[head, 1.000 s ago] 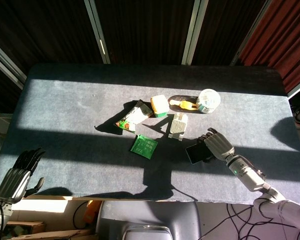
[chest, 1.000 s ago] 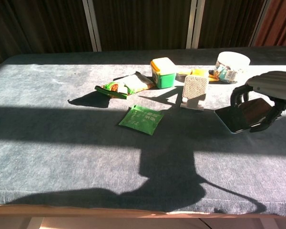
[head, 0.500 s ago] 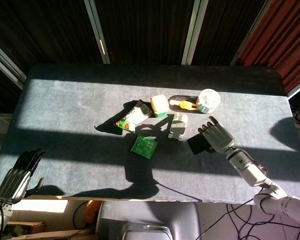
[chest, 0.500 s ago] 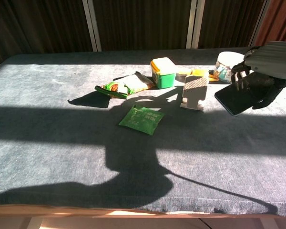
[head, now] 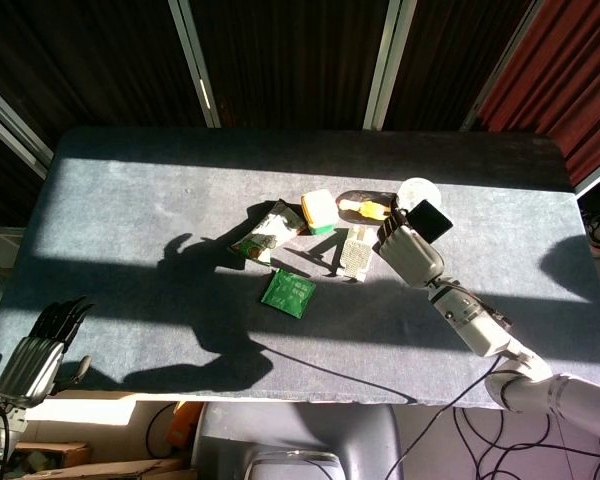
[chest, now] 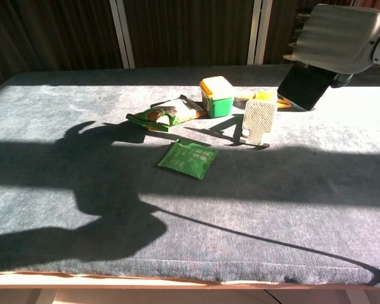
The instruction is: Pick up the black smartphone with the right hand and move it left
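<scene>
Black and glossy, the smartphone (head: 430, 219) is now carried well above the table (head: 130, 200), whereas a second ago it lay tilted just off the cloth at the right, in the grip of the right robot hand (head: 412, 250). It has been raised and swung towards the far side, so that in the chest view the smartphone (chest: 303, 85) hangs up and to the right of the white perforated stand (chest: 258, 121) (the clear round container behind is largely hidden by it). The pick-up is therefore judged complete, and only the leftward carry and set-down remain. The right robot hand (chest: 341, 44) is seen closed around the smartphone, back turned up, forearm reaching in from the lower right. The left robot hand (head: 35, 350) rests at the table's near-left corner, fingers loosely apart, nothing held.
</scene>
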Robot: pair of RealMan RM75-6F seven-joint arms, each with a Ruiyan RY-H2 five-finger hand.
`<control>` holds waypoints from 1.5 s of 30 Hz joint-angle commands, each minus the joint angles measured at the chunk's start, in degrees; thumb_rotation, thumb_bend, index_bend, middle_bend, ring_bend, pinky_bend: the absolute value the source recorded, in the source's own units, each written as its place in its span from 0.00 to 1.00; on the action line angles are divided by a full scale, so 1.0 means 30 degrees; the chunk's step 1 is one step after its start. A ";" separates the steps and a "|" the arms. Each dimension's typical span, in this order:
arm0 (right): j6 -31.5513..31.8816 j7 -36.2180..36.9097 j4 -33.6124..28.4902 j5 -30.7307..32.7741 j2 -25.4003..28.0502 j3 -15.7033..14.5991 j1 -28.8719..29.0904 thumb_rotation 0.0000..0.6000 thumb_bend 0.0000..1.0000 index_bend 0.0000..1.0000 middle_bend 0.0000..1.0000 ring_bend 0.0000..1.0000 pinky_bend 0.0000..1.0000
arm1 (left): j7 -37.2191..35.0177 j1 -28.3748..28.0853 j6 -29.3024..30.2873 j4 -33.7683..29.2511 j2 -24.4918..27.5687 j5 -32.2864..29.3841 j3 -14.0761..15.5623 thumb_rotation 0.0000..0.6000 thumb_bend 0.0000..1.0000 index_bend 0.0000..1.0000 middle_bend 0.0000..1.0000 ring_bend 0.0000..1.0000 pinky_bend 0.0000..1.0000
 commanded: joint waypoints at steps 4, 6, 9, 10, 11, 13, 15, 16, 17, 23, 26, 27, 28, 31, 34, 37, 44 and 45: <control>-0.1623 -0.4155 0.0407 -0.0805 -0.0718 0.0066 0.2333 1.00 0.21 0.96 0.68 0.46 0.31 | -0.0145 0.0013 0.0048 0.0023 0.0045 -0.0040 -0.0030 1.00 0.41 0.00 0.00 0.00 0.00; -0.1972 -0.4329 0.0721 -0.0958 -0.0975 -0.0070 0.2640 1.00 0.21 0.96 0.68 0.46 0.31 | -0.0243 0.0029 0.0087 0.0046 0.0075 -0.0029 -0.0026 1.00 0.41 0.00 0.00 0.00 0.00; -0.2341 -0.4097 0.1323 -0.1485 -0.1265 -0.0403 0.3054 1.00 0.21 0.96 0.68 0.46 0.31 | -0.0341 0.0041 0.0101 0.0084 0.0087 -0.0026 -0.0015 1.00 0.41 0.00 0.00 0.00 0.00; -0.2401 -0.3922 0.1512 -0.1699 -0.1345 -0.0522 0.3165 1.00 0.21 0.96 0.68 0.46 0.31 | -0.0355 0.0026 0.0073 0.0084 0.0090 -0.0014 -0.0007 1.00 0.41 0.00 0.00 0.00 0.00; -0.2472 -0.3631 0.1772 -0.1963 -0.1455 -0.0681 0.3293 1.00 0.21 0.96 0.68 0.46 0.31 | -0.0349 0.0004 0.0028 0.0089 0.0085 0.0001 0.0006 1.00 0.41 0.00 0.00 0.00 0.00; -0.2530 -0.3252 0.2157 -0.2251 -0.1647 -0.0873 0.3416 1.00 0.21 0.96 0.68 0.46 0.31 | -0.0319 -0.0020 -0.0036 0.0089 0.0078 0.0010 0.0026 1.00 0.41 0.00 0.00 0.00 0.00; -0.2558 -0.2867 0.2489 -0.2480 -0.1852 -0.1091 0.3459 1.00 0.21 0.96 0.68 0.46 0.31 | -0.0296 -0.0028 -0.0037 0.0083 0.0071 0.0011 0.0019 1.00 0.41 0.00 0.00 0.00 0.00; -0.2538 -0.2680 0.2615 -0.2581 -0.1921 -0.1192 0.3451 1.00 0.21 0.96 0.68 0.46 0.31 | -0.0292 -0.0025 -0.0028 0.0078 0.0074 0.0007 0.0015 1.00 0.41 0.00 0.00 0.00 0.00; -0.2515 -0.2470 0.2783 -0.2656 -0.2032 -0.1297 0.3420 1.00 0.21 0.96 0.68 0.46 0.31 | -0.0296 -0.0031 -0.0028 0.0071 0.0076 0.0010 0.0011 1.00 0.41 0.00 0.00 0.00 0.00; -0.2464 -0.1674 0.3677 -0.2809 -0.2735 -0.1604 0.3299 1.00 0.21 0.96 0.68 0.46 0.31 | -0.0258 -0.0037 -0.0051 0.0049 0.0078 0.0047 0.0047 1.00 0.41 0.00 0.00 0.00 0.00; -0.2528 -0.1405 0.4187 -0.2942 -0.3089 -0.1749 0.3328 1.00 0.21 0.96 0.68 0.46 0.31 | -0.0251 -0.0034 -0.0045 0.0039 0.0081 0.0030 0.0038 1.00 0.41 0.00 0.00 0.00 0.00; -0.2548 -0.1325 0.4374 -0.2966 -0.3217 -0.1780 0.3334 1.00 0.21 0.96 0.68 0.46 0.31 | -0.0254 -0.0033 -0.0045 0.0040 0.0083 0.0021 0.0036 1.00 0.41 0.00 0.00 0.00 0.00; -0.2574 -0.1291 0.4490 -0.2976 -0.3305 -0.1805 0.3336 1.00 0.21 0.96 0.68 0.46 0.31 | -0.0256 -0.0033 -0.0046 0.0045 0.0085 0.0019 0.0036 1.00 0.41 0.00 0.00 0.00 0.00; -0.2662 -0.1235 0.4839 -0.3088 -0.3547 -0.1909 0.3383 1.00 0.21 0.96 0.68 0.46 0.31 | -0.0272 -0.0046 -0.0075 0.0056 0.0094 0.0028 0.0049 1.00 0.41 0.00 0.00 0.00 0.00; -0.2735 -0.1147 0.5031 -0.3230 -0.3695 -0.2051 0.3407 1.00 0.21 0.96 0.68 0.46 0.31 | -0.0272 -0.0069 -0.0115 0.0054 0.0096 0.0031 0.0053 1.00 0.41 0.00 0.00 0.00 0.00; -0.2763 -0.0956 0.5192 -0.3238 -0.3828 -0.2090 0.3384 1.00 0.21 0.96 0.68 0.47 0.31 | -0.0282 -0.0062 -0.0087 0.0053 0.0106 0.0070 0.0071 1.00 0.41 0.00 0.00 0.00 0.00; -0.2904 -0.0753 0.5746 -0.3182 -0.4261 -0.2147 0.3340 1.00 0.21 0.96 0.68 0.47 0.31 | -0.0280 -0.0037 -0.0045 0.0037 0.0117 0.0123 0.0110 1.00 0.41 0.00 0.00 0.00 0.00; -0.2942 -0.0692 0.5809 -0.3161 -0.4330 -0.2143 0.3348 1.00 0.21 0.96 0.68 0.47 0.31 | -0.0265 -0.0038 -0.0048 0.0035 0.0115 0.0131 0.0115 1.00 0.41 0.00 0.00 0.00 0.00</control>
